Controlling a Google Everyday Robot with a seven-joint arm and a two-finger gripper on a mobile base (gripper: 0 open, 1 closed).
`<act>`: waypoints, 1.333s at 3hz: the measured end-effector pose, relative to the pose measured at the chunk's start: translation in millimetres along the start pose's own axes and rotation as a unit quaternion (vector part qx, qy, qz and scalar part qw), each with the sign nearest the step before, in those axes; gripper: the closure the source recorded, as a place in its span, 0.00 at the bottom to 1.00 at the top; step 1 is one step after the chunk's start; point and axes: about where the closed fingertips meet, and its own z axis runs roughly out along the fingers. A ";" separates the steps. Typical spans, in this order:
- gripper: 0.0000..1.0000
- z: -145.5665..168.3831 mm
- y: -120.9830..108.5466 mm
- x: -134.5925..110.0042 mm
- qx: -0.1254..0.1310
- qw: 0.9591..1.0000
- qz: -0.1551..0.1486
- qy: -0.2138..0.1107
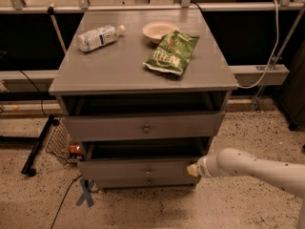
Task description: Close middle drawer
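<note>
The grey cabinet (143,70) has three drawers. The middle drawer (133,168), a wide flat front with a small round knob (148,171), stands pulled out, with a dark gap above it. My gripper (192,170) is at the end of the white arm (248,168) that reaches in from the right. Its cream tip is at the right end of the middle drawer's front and looks to touch it. The top drawer (143,126) also stands pulled out. The lowest drawer (143,181) sits just under the middle one.
On the cabinet top lie a plastic bottle (97,36), a small bowl (159,30) and a green chip bag (172,52). A wire basket (62,144) and a black stand leg (38,147) are at the left on the speckled floor. A rail with cables runs behind.
</note>
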 end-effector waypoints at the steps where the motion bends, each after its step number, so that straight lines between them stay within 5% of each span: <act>1: 1.00 3.3 -3.9 -9.2 0.011 1.000 -0.003 -0.018; 4: 1.00 23.7 -18.3 -40.4 0.021 0.999 -0.017 -0.044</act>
